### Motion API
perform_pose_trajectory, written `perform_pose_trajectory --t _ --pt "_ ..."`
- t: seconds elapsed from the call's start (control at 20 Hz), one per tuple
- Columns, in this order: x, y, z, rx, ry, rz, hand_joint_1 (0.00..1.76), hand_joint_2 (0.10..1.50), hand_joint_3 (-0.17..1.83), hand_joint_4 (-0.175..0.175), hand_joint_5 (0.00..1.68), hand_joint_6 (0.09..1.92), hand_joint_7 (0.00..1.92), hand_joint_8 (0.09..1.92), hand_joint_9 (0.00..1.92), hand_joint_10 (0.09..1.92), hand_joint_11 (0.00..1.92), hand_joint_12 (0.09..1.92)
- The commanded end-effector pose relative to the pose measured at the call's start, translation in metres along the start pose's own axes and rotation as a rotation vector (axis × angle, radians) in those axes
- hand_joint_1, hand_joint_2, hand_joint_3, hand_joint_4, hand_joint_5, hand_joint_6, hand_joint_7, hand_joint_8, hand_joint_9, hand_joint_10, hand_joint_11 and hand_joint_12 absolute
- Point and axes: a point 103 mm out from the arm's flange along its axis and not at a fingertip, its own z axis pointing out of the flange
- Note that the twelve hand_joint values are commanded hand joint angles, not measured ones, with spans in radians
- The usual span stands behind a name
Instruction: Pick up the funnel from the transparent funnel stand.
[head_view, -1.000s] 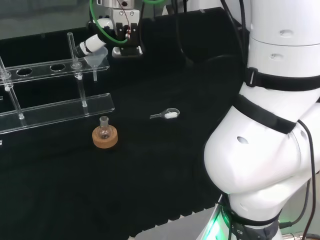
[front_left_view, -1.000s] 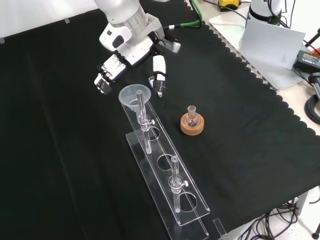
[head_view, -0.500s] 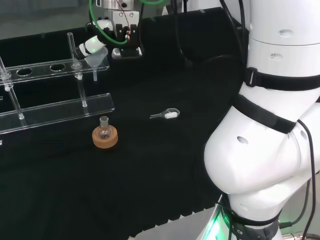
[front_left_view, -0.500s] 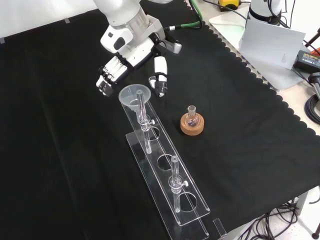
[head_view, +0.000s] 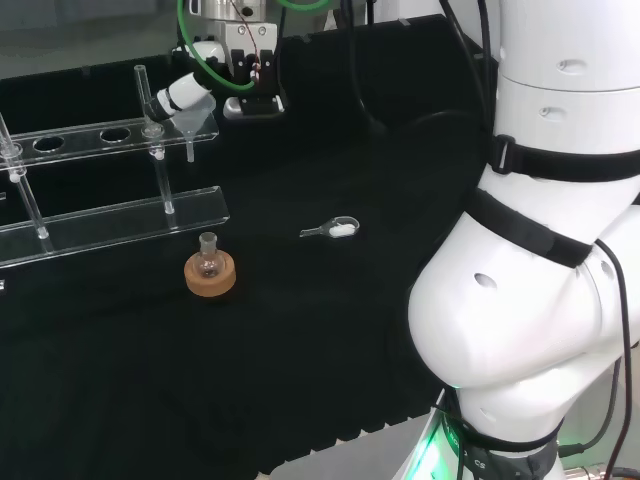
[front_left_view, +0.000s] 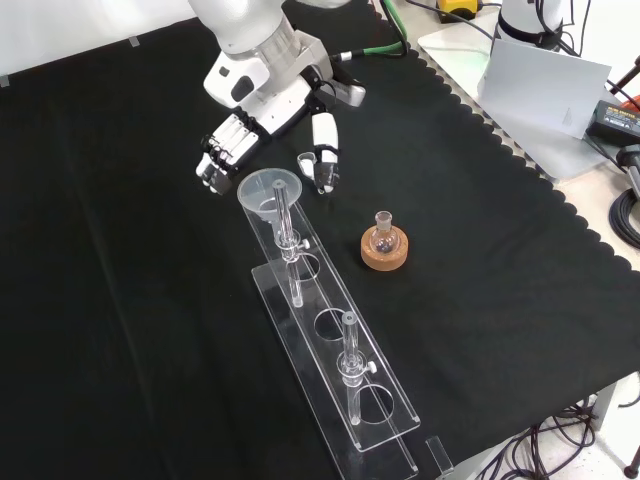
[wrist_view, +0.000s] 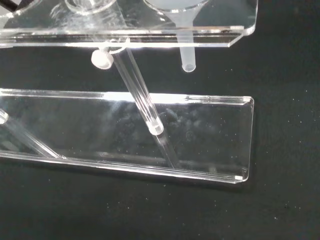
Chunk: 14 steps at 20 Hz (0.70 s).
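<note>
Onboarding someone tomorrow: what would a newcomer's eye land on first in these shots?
Probably the black and white hand, open, fingers spread either side of the clear funnel seated in the far end of the transparent funnel stand in the front view. Next, the small flask on its cork ring to the right of the stand.

The robot hand (front_left_view: 262, 135) hangs from the white arm (front_left_view: 245, 40), fingers (front_left_view: 222, 150) and thumb (front_left_view: 324, 150) spread apart, pointing downward.

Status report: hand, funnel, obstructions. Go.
Hand open, fingers either side of funnel, not gripping. Funnel seated in stand. Stand's upright rod close beside funnel.
</note>
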Motion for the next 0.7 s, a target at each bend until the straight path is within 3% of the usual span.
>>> perform_pose_trajectory --t 0.05,0.7 --pt "0.002 -0.002 0.005 0.014 -0.010 -0.014 0.39 0.72 0.02 0.009 0.00 0.09 0.08 0.09 0.03 0.09 0.00 0.46" --pt "0.006 -0.002 0.018 0.050 -0.030 -0.040 0.39 0.72 0.02 0.009 0.00 0.09 0.08 0.09 0.03 0.09 0.00 0.47"
